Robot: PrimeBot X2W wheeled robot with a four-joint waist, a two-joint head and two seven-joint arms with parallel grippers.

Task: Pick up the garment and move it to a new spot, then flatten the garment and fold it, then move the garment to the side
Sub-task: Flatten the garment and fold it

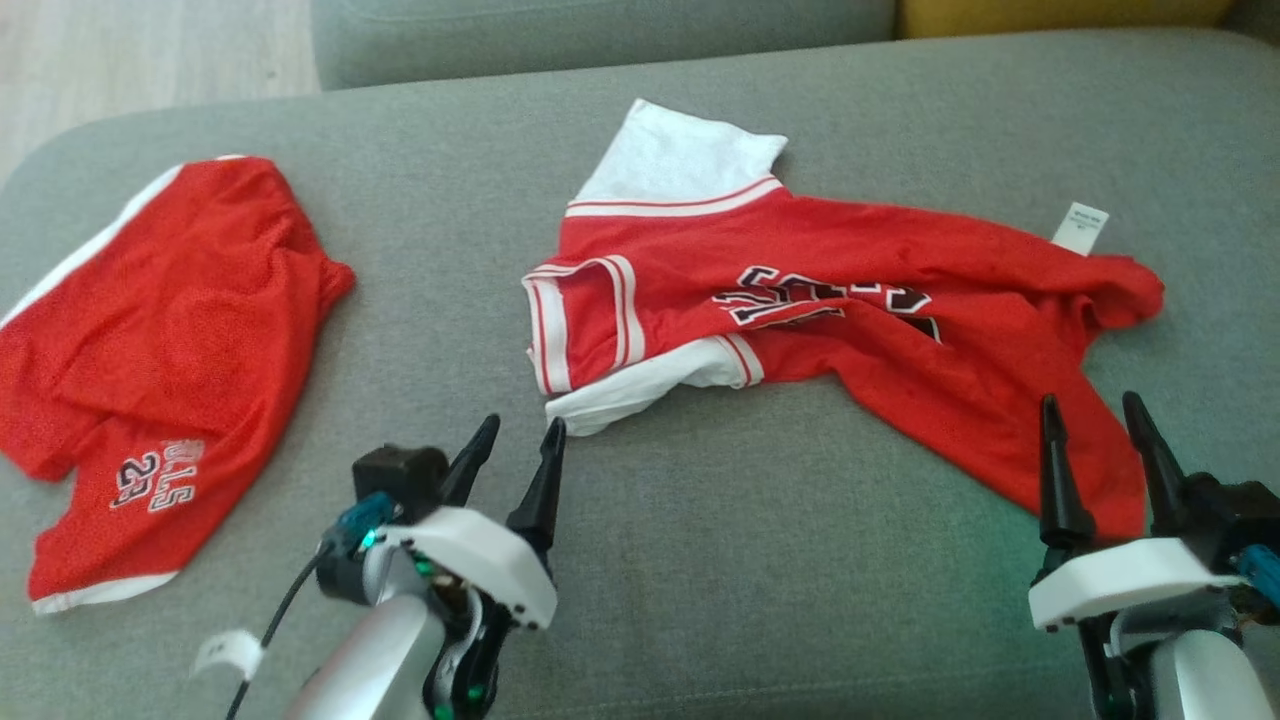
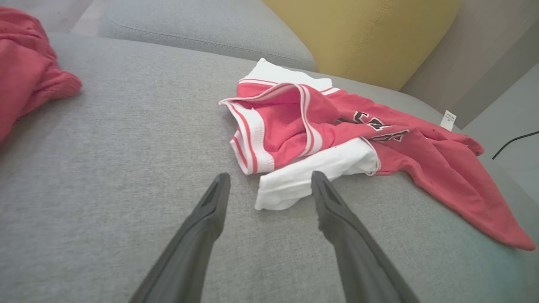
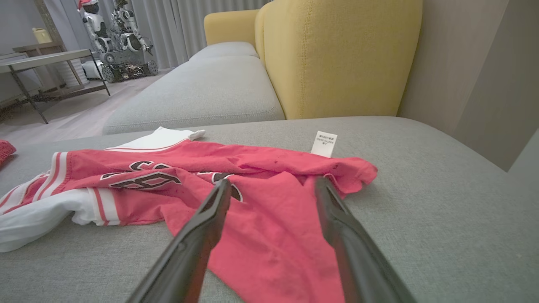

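Note:
A red jersey (image 1: 850,310) with white sleeves and black lettering lies crumpled across the middle and right of the grey sofa cushion (image 1: 680,560). My left gripper (image 1: 522,430) is open, its fingertips just short of the jersey's white sleeve (image 2: 311,174). In the left wrist view the left gripper (image 2: 269,179) frames that sleeve's end. My right gripper (image 1: 1092,405) is open over the jersey's lower red hem (image 3: 273,244). The right wrist view shows the right gripper (image 3: 273,185) above red cloth, with a white care tag (image 3: 323,144) standing behind.
Red shorts (image 1: 160,350) with a number print lie at the left of the cushion. A second grey cushion (image 3: 198,90) and a yellow backrest (image 3: 337,54) stand beyond. Bare grey fabric lies between the two garments. Another robot (image 3: 113,38) and a table (image 3: 46,63) stand far off.

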